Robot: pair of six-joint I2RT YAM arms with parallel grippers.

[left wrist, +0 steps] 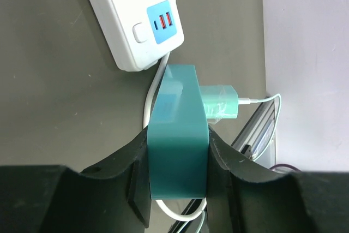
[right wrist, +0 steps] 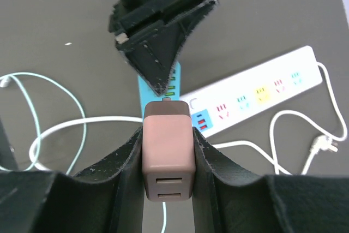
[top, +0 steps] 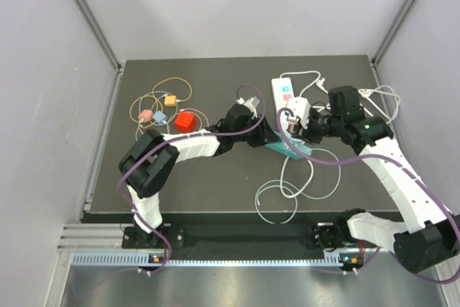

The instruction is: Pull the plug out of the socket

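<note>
Right hand [right wrist: 167, 130] around blocky dusty-pink plug [right wrist: 167, 154]

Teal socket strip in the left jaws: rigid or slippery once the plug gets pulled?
Likely rigid: the teal socket strip looks like a hard moulded block. Its glossy faces might slide in the left gripper, whose jaws clamp only one end. The white cable beside it lies slack, so probably little drag.
</note>
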